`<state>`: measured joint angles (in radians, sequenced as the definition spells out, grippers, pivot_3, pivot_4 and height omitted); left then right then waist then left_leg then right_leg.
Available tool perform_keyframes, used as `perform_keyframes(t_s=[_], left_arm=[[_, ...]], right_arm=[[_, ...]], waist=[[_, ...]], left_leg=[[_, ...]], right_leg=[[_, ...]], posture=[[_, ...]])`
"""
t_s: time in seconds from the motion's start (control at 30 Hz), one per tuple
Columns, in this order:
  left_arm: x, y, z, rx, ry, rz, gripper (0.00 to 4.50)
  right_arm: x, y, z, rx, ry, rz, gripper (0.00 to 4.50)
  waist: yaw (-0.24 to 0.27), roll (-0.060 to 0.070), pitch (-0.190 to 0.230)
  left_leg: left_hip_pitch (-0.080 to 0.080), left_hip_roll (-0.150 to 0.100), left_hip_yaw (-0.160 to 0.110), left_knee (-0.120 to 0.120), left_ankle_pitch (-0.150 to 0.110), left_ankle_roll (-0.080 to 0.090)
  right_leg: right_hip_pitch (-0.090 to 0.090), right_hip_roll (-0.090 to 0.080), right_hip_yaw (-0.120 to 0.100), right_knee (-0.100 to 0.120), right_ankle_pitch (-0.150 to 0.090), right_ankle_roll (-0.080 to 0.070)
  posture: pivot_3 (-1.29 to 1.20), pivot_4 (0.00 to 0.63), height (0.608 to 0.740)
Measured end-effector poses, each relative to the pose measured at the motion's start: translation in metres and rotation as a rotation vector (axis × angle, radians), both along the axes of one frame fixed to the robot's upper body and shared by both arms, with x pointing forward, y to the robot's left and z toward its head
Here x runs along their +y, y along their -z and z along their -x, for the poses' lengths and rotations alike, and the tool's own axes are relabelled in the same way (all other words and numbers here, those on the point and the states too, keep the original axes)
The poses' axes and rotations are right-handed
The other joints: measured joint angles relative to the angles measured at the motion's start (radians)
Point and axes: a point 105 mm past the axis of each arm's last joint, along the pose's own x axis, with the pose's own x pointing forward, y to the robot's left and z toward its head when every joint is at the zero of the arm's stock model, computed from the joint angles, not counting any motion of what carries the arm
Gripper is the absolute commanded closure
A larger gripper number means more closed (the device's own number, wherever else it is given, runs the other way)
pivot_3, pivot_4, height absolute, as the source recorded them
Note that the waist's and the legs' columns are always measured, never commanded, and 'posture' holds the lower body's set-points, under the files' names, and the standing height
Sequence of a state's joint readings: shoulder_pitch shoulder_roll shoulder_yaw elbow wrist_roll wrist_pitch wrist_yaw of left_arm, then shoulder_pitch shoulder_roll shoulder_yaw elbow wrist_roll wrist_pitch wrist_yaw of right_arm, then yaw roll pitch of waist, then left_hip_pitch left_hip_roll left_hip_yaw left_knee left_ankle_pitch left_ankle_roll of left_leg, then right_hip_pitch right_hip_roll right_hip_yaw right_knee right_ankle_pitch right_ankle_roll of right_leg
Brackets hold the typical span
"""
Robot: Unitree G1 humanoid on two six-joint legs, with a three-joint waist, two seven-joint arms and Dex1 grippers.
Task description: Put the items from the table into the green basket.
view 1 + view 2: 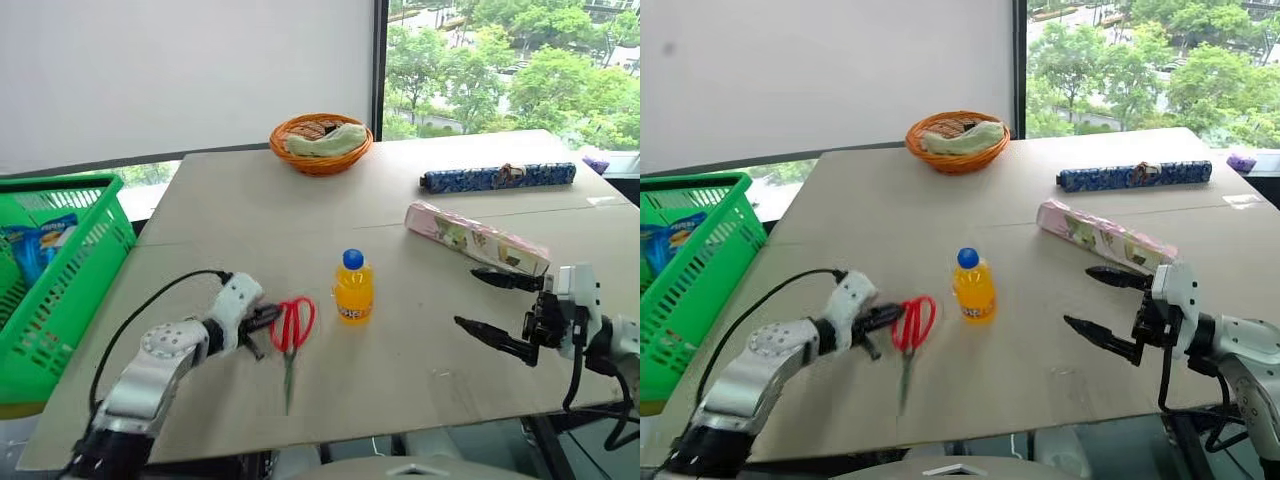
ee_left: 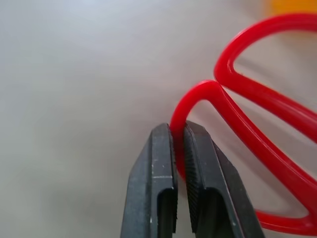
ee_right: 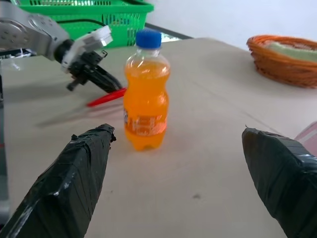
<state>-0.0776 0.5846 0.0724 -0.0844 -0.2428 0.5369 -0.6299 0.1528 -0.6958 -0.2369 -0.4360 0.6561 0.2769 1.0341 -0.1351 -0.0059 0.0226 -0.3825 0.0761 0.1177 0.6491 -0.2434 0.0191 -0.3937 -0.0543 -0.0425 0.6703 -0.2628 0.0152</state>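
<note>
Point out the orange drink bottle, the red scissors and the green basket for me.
orange drink bottle (image 1: 353, 291), left eye view, on its orange body below the blue cap.
red scissors (image 1: 295, 322), left eye view, on the red handle loops.
green basket (image 1: 62, 183), left eye view, on its solid top rim.

- One table (image 1: 420, 340), pale beige-grey, with one straight seam across it.
- One pair of red-handled scissors (image 1: 292, 330), near the table's 7 o'clock part.
- One small orange drink bottle (image 1: 353, 287) with one blue cap, about at the table's centre.
- One long pink printed box (image 1: 476, 238), toward 3 o'clock.
- One long dark-blue patterned roll (image 1: 498, 177), toward 2 o'clock.
- One round orange wicker basket (image 1: 320, 143), at 12 o'clock, with cloth-like contents I cannot count.
- One green basket (image 1: 60, 290), at 9 o'clock beside the table, with at least one blue packet (image 1: 40, 243) inside.
- Two grippers: left gripper (image 1: 268, 320) and right gripper (image 1: 482, 305), each with two black fingers.
</note>
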Motion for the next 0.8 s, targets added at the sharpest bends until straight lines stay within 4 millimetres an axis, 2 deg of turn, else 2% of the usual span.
perform_keyframes(t_s=[0.03,0.13,0.2,0.23,0.3,0.33,0.37,0.43,0.5,0.57,0.67,0.8], left_arm=[[0.014,-0.020,-0.025,-0.076,-0.103,0.033,4.45],[0.035,-0.064,-0.063,-0.221,-0.227,0.076,4.45],[0.040,-0.104,-0.089,-0.340,-0.280,0.117,4.45],[0.038,-0.136,-0.115,-0.424,-0.314,0.145,4.45],[0.037,-0.156,-0.129,-0.481,-0.332,0.116,4.45],[0.037,-0.166,-0.143,-0.516,-0.372,0.058,3.72],[0.040,-0.174,-0.150,-0.538,-0.419,0.017,3.41],[0.046,-0.183,-0.162,-0.563,-0.536,-0.009,2.42],[0.037,-0.187,-0.170,-0.569,-0.574,0.026,1.46],[0.020,-0.186,-0.175,-0.562,-0.544,0.092,1.46],[0.006,-0.178,-0.177,-0.537,-0.465,0.147,1.46],[-0.012,-0.154,-0.159,-0.506,-0.203,0.251,1.46]], right_arm=[[0.001,-0.008,-0.004,-0.021,0.010,-0.036,0.00],[-0.001,-0.025,-0.012,-0.062,0.035,-0.093,0.00],[0.001,-0.036,-0.019,-0.092,0.051,-0.135,0.00],[0.000,-0.044,-0.029,-0.126,0.084,-0.162,0.00],[0.000,-0.050,-0.036,-0.150,0.102,-0.177,0.00],[-0.001,-0.053,-0.041,-0.164,0.120,-0.185,0.00],[0.000,-0.054,-0.045,-0.174,0.134,-0.187,0.00],[-0.002,-0.054,-0.051,-0.177,0.158,-0.198,0.00],[-0.003,-0.053,-0.052,-0.174,0.169,-0.196,0.00],[-0.002,-0.053,-0.053,-0.179,0.171,-0.191,0.00],[-0.005,-0.046,-0.050,-0.159,0.186,-0.180,0.00],[-0.007,-0.032,-0.043,-0.119,0.203,-0.155,0.00]], waist=[[-0.001,-0.009,0.005],[-0.008,-0.014,0.005],[-0.012,-0.014,0.005],[-0.012,-0.015,0.005],[-0.013,-0.015,0.005],[-0.013,-0.015,0.005],[-0.014,-0.015,0.005],[-0.016,-0.015,0.005],[-0.015,-0.015,0.006],[-0.016,-0.015,0.006],[-0.023,-0.015,0.006],[-0.046,-0.012,0.005]], left_leg=[[-0.002,-0.001,-0.006,0.001,0.000,0.000],[-0.005,-0.003,-0.016,0.006,0.001,0.000],[-0.012,-0.005,-0.018,0.006,0.003,0.005],[-0.014,-0.006,-0.019,0.006,0.002,0.006],[-0.018,-0.008,-0.019,0.005,0.001,0.008],[-0.017,-0.010,-0.019,0.004,-0.001,0.009],[-0.018,-0.011,-0.018,0.003,-0.001,0.009],[-0.018,-0.013,-0.018,0.000,-0.003,0.009],[-0.020,-0.014,-0.018,0.000,-0.005,0.010],[-0.023,-0.016,-0.018,0.001,-0.004,0.008],[-0.031,-0.018,-0.018,0.005,-0.004,0.008],[-0.030,-0.018,-0.018,0.006,-0.003,0.008]], right_leg=[[0.000,0.002,-0.002,0.000,0.001,-0.002],[0.000,0.009,0.001,0.000,0.002,-0.002],[-0.003,0.009,0.001,-0.003,0.004,0.000],[-0.003,0.010,0.001,-0.006,0.005,0.000],[-0.005,0.010,0.002,-0.009,0.004,0.002],[-0.005,0.009,0.003,-0.009,0.002,0.005],[-0.007,0.008,0.004,-0.010,0.001,0.006],[-0.008,0.007,0.007,-0.009,-0.001,0.009],[-0.010,0.005,0.007,-0.009,-0.002,0.011],[-0.012,0.003,0.007,-0.009,-0.003,0.012],[-0.018,0.002,0.007,-0.008,-0.003,0.014],[-0.018,0.001,0.008,-0.005,-0.003,0.014]], posture=[[-0.25,0.000,0.738],[-0.23,0.000,0.738],[-0.22,0.000,0.738],[-0.22,0.000,0.738],[-0.22,0.000,0.738],[-0.22,0.000,0.738],[-0.23,0.000,0.738],[-0.23,0.000,0.738],[-0.26,0.000,0.738],[-0.26,0.000,0.738],[-0.28,0.000,0.738],[-0.28,0.000,0.738]])
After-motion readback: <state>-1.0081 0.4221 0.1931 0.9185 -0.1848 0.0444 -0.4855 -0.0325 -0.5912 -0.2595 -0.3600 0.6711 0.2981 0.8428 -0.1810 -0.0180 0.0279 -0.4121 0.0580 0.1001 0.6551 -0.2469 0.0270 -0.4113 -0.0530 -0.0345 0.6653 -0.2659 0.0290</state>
